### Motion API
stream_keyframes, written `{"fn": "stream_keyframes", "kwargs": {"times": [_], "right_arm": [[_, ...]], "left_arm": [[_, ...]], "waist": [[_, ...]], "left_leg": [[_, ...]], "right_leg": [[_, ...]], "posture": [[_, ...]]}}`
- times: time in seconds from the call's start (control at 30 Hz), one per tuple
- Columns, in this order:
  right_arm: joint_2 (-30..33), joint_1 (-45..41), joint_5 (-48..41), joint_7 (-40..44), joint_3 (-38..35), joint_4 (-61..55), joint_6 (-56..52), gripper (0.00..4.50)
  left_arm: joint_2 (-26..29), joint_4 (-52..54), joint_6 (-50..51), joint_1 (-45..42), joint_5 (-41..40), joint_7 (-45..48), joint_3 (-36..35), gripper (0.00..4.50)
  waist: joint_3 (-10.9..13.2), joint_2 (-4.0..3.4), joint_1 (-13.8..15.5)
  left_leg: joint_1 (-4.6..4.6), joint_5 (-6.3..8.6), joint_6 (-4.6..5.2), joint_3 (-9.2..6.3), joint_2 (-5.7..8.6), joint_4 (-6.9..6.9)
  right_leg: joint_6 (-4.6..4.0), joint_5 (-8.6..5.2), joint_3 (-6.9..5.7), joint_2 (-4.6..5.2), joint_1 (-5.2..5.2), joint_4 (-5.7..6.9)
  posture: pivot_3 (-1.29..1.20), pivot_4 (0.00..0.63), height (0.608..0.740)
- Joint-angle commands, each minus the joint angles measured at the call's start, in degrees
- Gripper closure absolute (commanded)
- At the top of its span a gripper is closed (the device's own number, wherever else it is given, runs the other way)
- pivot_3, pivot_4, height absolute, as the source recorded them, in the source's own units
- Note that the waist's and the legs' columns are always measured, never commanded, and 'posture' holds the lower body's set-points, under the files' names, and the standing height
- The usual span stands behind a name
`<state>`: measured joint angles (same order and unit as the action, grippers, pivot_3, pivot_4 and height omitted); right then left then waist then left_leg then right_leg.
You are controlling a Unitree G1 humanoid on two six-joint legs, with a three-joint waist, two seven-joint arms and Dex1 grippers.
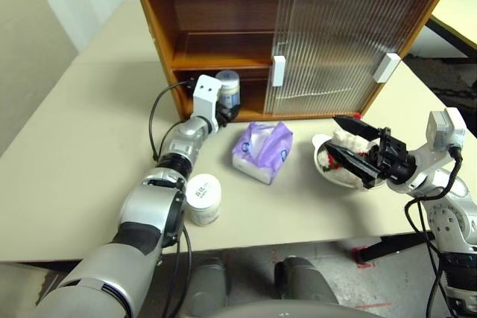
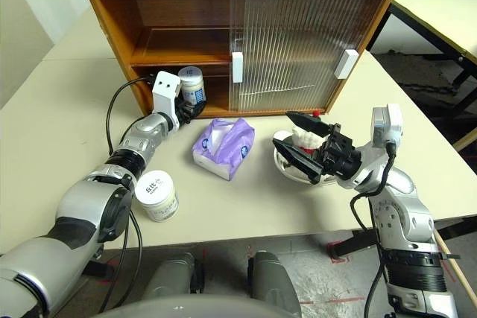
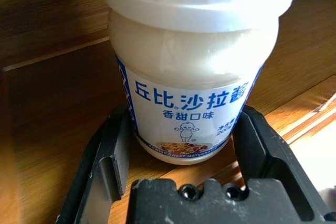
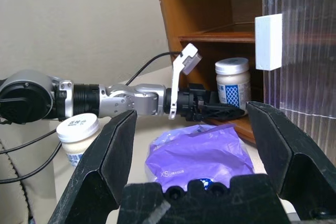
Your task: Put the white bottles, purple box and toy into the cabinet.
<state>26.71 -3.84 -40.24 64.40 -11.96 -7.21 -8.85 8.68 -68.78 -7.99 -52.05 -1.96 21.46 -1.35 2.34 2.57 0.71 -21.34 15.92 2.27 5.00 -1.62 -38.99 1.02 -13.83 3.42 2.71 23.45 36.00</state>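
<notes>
On the cabinet (image 1: 223,5) shelf, left claw (image 3: 178,145) grips an upright bottle (image 3: 194,66); right claw (image 1: 350,147) gapes.

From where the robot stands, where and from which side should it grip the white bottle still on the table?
Grip the white bottle around its round body below the wide lid, probably level from the robot's side. It stands upright, apart from the purple box.

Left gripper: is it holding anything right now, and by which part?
Yes. The left gripper grips a white bottle by its lower body, a finger on each side, at the cabinet bottom shelf. The right gripper holds nothing.
</notes>
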Motion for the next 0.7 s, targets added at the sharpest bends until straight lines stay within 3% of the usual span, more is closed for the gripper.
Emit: {"fn": "stream_keyframes", "kwargs": {"times": [0.03, 0.17, 0.2, 0.27, 0.7], "right_arm": [[0.64, 0.46, -0.44, -0.48, -0.45, -1.47, -0.35, 0.00], [0.48, 0.56, -0.40, -0.83, -0.37, -1.67, -0.33, 0.00], [0.46, 0.66, -0.41, -0.89, -0.39, -1.75, -0.30, 0.00], [0.34, 0.75, -0.41, -0.96, -0.32, -1.75, -0.24, 0.00], [-0.98, -0.50, 0.09, 0.23, 1.48, 0.30, 0.11, 0.00]], "left_arm": [[-0.61, -1.32, -0.08, -2.35, 1.05, -1.28, -0.20, 1.39], [-0.45, -2.11, 0.06, -2.84, 1.39, -2.13, -0.20, 1.39], [-0.41, -2.18, 0.04, -2.85, 1.44, -2.21, -0.21, 0.62], [-0.06, -2.06, -0.06, -2.54, 1.55, -2.24, -0.21, 0.03], [1.49, 5.66, -0.71, 4.33, -0.22, 0.62, -1.30, 0.03]], "waist": [[0.00, 0.00, -0.01], [0.00, 0.00, -0.15], [0.00, 0.00, -0.19], [0.00, 0.00, -0.24], [-0.02, -0.03, -1.32]], "left_leg": [[-0.01, 0.00, 0.00, 0.00, 0.00, 0.00], [-0.02, 0.00, 0.01, -0.01, 0.00, 0.00], [-0.03, 0.01, 0.01, -0.01, 0.00, 0.00], [-0.03, 0.01, 0.01, -0.01, 0.00, 0.00], [0.03, 0.01, 0.01, 0.00, -0.02, 0.00]], "right_leg": [[0.00, 0.00, 0.00, 0.00, 0.00, -0.01], [0.01, 0.00, -0.01, -0.01, 0.01, -0.03], [0.01, 0.00, -0.01, -0.01, 0.01, -0.03], [0.01, 0.01, -0.01, -0.01, 0.01, -0.02], [0.00, 0.05, 0.00, 0.00, -0.02, 0.01]], "posture": [[-0.02, 0.024, 0.740], [-0.02, 0.024, 0.740], [-0.02, 0.022, 0.740], [-0.02, 0.022, 0.740], [0.02, 0.016, 0.740]]}}
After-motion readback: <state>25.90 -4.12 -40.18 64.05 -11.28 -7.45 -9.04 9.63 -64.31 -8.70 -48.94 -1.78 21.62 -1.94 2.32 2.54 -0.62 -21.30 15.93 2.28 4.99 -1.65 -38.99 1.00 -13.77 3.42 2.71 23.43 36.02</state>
